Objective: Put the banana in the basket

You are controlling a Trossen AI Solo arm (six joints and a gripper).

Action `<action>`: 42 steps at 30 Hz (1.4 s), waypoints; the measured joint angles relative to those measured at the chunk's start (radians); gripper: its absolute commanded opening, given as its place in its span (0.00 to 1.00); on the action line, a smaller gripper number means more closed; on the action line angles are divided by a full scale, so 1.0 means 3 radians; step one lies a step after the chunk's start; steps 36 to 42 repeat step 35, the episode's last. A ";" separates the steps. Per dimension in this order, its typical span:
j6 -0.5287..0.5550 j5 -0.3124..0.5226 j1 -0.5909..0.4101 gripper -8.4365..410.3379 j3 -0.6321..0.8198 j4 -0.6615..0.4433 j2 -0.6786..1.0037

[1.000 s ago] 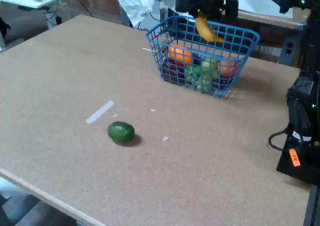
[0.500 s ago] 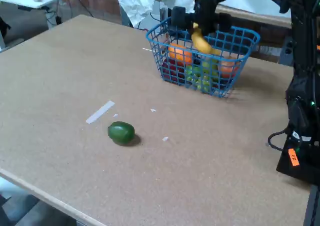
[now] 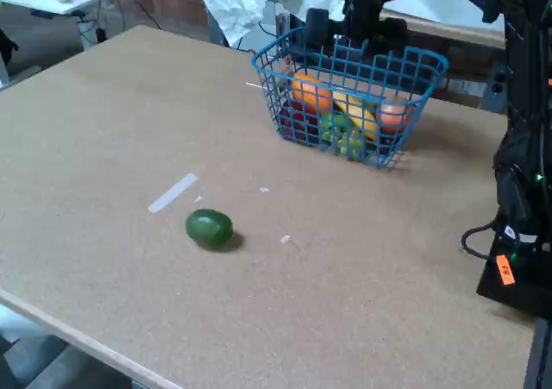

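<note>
Fixed view: the banana (image 3: 360, 117) lies inside the basket (image 3: 297, 61) near the bench's far edge, resting among an orange (image 3: 310, 91) and other fruit. The claw (image 3: 358, 28) hovers just above the basket's far rim, dark against a dark background; it is released, not clenched. A green fruit (image 3: 210, 229) sits well apart, toward the near edge.

Risk, as I judge it: a careless retreat could clip the rim and drag the basket. An orange tag (image 3: 507, 271) on the right-hand gear bears writing too small to read.
</note>
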 measured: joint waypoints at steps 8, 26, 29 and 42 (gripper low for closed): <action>-0.0034 -0.0001 0.0000 0.78 0.0000 0.0019 -0.0025; -0.0760 -0.0003 0.0174 0.78 0.0000 0.0052 -0.0749; -0.0759 -0.0003 0.0189 0.78 0.0000 0.0071 -0.0902; -0.0757 -0.0003 0.0195 0.78 0.0000 0.0072 -0.1244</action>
